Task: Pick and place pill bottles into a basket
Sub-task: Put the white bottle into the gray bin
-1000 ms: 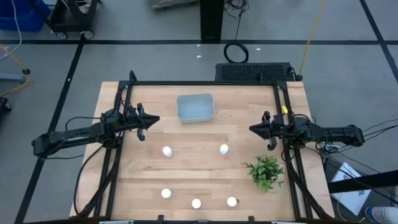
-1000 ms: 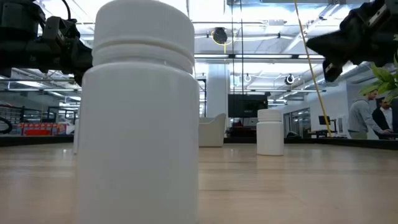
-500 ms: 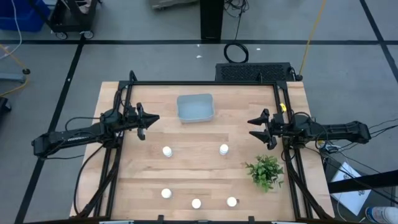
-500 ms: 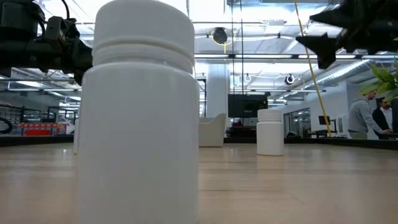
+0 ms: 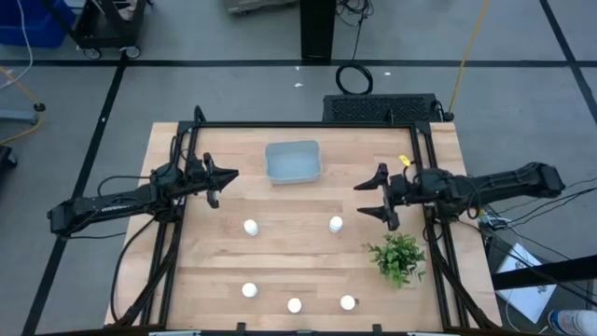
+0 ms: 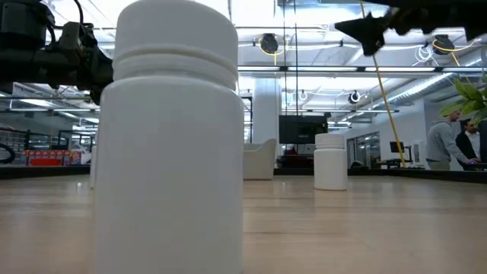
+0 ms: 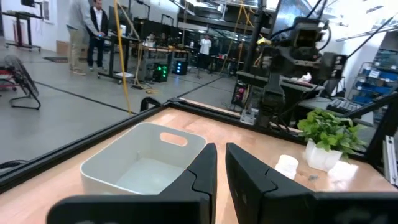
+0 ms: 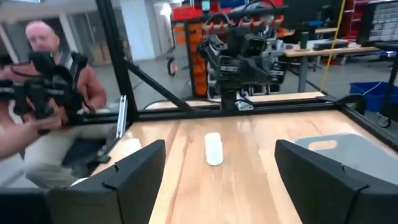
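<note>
A pale wooden table (image 5: 298,261) framed by black rails stands on a grey workshop floor. The right arm reaches in from the right edge, roughly level above the wood; the right gripper (image 5: 375,197) hangs with its two fingers spread wide and empty, near the table's middle right. The left arm lies along the left edge, and the left gripper (image 5: 229,177) has its fingers pressed together, holding nothing. The basket (image 5: 293,161), a shallow pale grey-blue tray with rounded corners, sits empty near the far edge, between the two grippers. Five small white capped pill bottles (image 5: 336,224) stand upright on the wood: two in a middle row, three along the near edge. A small green plant (image 5: 399,256) sits beside the right rail.
</note>
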